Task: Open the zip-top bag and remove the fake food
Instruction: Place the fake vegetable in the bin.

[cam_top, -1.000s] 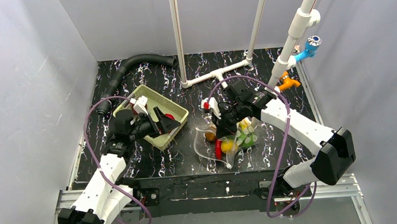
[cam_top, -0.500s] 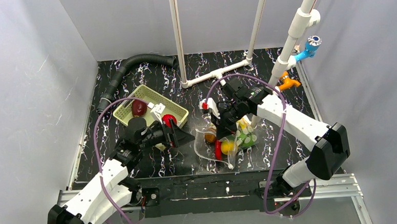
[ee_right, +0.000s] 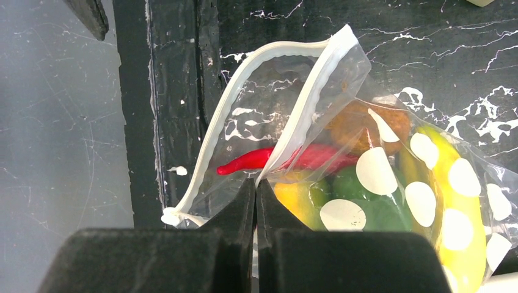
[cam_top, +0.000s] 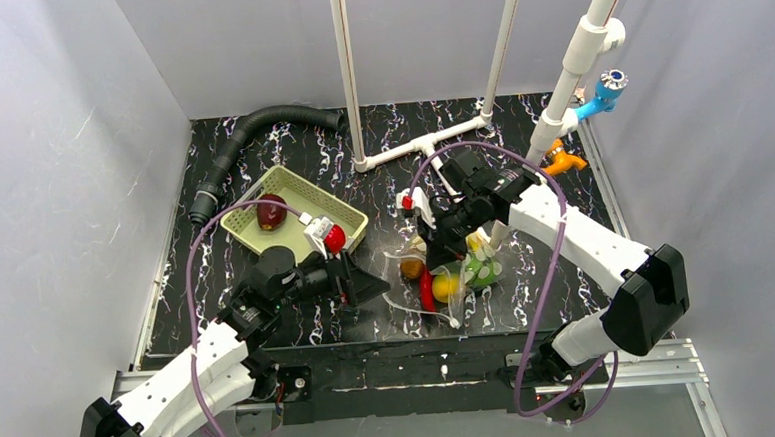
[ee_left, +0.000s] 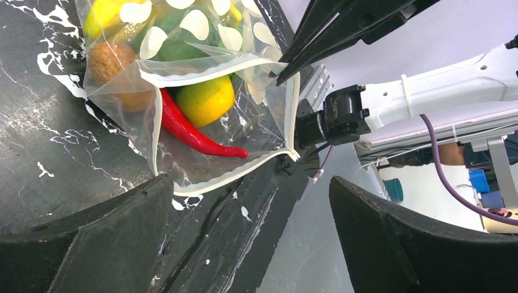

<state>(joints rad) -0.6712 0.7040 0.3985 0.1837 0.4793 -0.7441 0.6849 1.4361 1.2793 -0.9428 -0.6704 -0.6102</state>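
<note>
The zip-top bag [cam_top: 459, 275], clear with off-white dots, lies on the black table with its mouth open toward the front edge. My right gripper [ee_right: 256, 183] is shut on the bag's upper lip and holds it up; it also shows in the top view [cam_top: 435, 248]. Inside the bag are a red chili [ee_left: 195, 131], an orange fruit [ee_left: 204, 101], a brown piece [ee_left: 113, 61], a green piece [ee_right: 360, 201] and a banana [ee_right: 452, 201]. My left gripper [ee_left: 250, 183] is open and empty, just left of the bag's mouth [cam_top: 367, 285]. A dark red fruit [cam_top: 271, 213] and a bright red one [cam_top: 336, 239] lie in the basket.
The pale green basket [cam_top: 324, 194] stands at the left behind my left gripper. A black corrugated hose [cam_top: 249, 131] runs along the back left. White pipes [cam_top: 420, 147] and an orange clamp [cam_top: 561, 159] stand at the back. The table's front edge [cam_top: 401, 353] is close to the bag's mouth.
My left arm has swung from over the basket to the right and nearer, up to the bag's mouth, open. The dark red fruit now shows in the basket. The right gripper keeps its hold.
</note>
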